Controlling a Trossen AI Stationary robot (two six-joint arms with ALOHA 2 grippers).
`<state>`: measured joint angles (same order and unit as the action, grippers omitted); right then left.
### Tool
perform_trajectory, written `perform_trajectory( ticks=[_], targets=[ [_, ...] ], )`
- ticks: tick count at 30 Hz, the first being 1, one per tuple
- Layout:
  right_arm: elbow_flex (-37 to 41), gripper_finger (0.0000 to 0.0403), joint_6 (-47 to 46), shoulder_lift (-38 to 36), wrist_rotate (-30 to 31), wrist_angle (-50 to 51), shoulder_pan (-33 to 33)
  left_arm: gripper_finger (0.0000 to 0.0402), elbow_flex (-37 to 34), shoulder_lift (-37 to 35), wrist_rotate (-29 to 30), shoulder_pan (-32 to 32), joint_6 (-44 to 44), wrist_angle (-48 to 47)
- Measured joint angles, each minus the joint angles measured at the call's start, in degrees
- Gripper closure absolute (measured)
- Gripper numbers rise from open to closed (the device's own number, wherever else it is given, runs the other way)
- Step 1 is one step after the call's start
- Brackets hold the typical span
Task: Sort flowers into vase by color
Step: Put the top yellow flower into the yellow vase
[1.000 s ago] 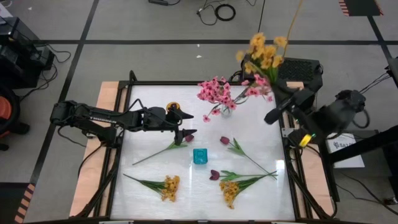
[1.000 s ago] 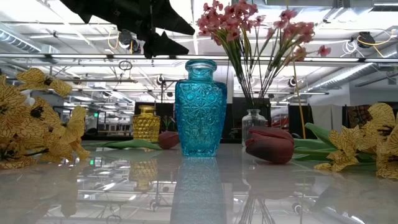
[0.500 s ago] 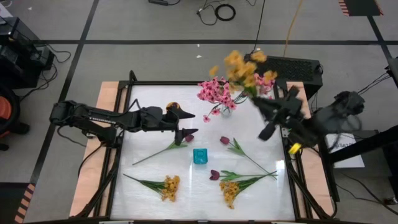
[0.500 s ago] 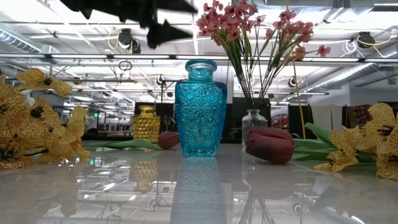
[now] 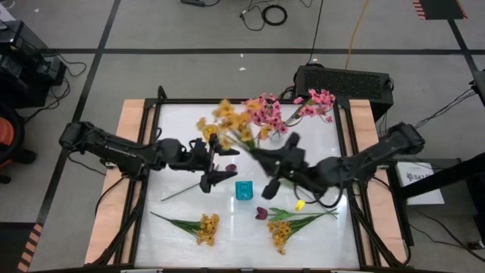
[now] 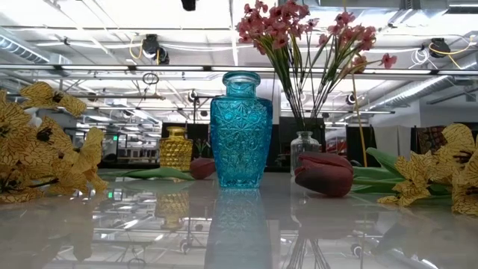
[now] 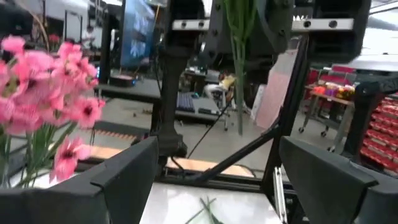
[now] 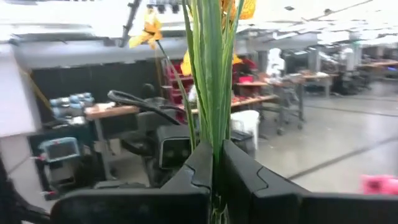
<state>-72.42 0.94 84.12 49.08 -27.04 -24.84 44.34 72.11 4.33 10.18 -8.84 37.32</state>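
**Q:** Across the worktop, what lies around the arms?

**A:** Seen from above, a blue vase stands near the middle. A clear vase holding pink flowers stands by the far edge, and more pink blossoms reach toward the far right corner. A small amber vase shows in the low view; from above, its round top shows at the left edge of the yellow sprig being carried. Lying flat toward the near edge are one yellow sprig on the left and another right of centre, with a maroon bud just beside the latter. Another stem lies left of the blue vase.

**Q:** What are the grippers doing?

**A:** The right gripper is over the middle of the worktop, above the blue vase's far side. Its fingers are clamped together on the green stems of a yellow sprig, whose blossoms lean toward the far edge, beside the pink flowers. The left gripper sits just left of it, near the blue vase, fingers spread wide apart and holding nothing.

**Q:** Does one view add anything?

**A:** The left wrist view looks between its spread fingers to the right arm, the held stems hanging upright. The low view shows the vases and the lying flowers but barely any of either arm.
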Motion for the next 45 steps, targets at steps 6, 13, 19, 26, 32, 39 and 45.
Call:
perform_trajectory(
  ticks=[6,13,19,26,32,39,45],
  targets=[
    [0.0,0.0394,1.3,4.9,-5.5,-4.3,1.7,0.0061,0.0,-1.5,0.3,1.7,0.8,0.8],
    [0.0,0.0394,1.0,7.9,-6.0,-3.6,1.2,0.0061,0.0,-4.6,0.4,2.0,1.9,-0.4],
    [0.0,0.0394,0.0,10.6,-6.0,-2.7,1.1,0.0061,0.0,-5.2,0.4,2.0,1.8,-0.3],
    [0.0,0.0394,-0.3,12.5,-5.9,-2.3,1.2,0.0061,0.0,-5.2,-0.7,2.0,1.8,-0.3],
    [0.0,0.0394,-0.5,12.1,-5.5,-2.3,1.2,0.0093,0.0,-5.2,-1.1,2.1,1.8,-0.5],
    [0.0,0.0394,0.3,12.1,-5.4,-2.3,1.3,0.0181,0.0,-5.2,-1.3,2.1,2.6,-0.7],
    [0.0,0.0394,0.4,12.1,-5.3,-2.3,1.6,0.0278,0.0,-5.2,-1.4,2.1,3.8,-0.6]
  ],
)
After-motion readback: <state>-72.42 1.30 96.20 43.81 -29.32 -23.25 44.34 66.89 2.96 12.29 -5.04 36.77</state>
